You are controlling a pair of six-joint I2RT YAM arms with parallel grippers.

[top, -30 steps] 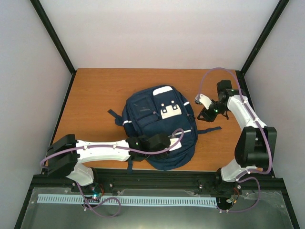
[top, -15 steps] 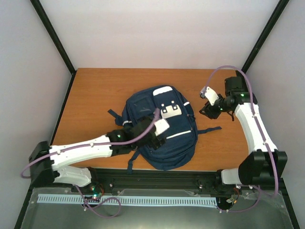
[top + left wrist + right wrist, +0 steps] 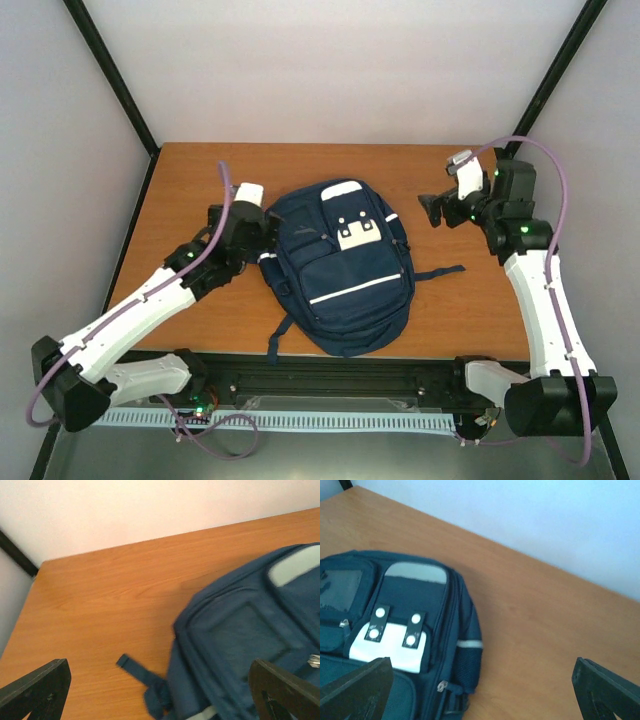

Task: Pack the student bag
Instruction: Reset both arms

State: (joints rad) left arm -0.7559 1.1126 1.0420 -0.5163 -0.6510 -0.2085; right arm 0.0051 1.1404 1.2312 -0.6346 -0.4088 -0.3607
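The student bag is a navy backpack lying flat on the wooden table, front pocket with white patches facing up. My left gripper hovers at its upper left side, open and empty. In the left wrist view the left gripper spans the bag's side and a side strap. My right gripper hangs open and empty off the bag's upper right corner. The right wrist view shows the right gripper with the bag under the left finger and bare table beyond.
Loose dark straps trail from the bag onto the table at the right and at the near left. Black frame posts and white walls close in the table at the back and sides.
My left arm has swung off the bag's near front to its upper left side. The right arm has drawn back and up toward the far right. Both grippers have opened wide.
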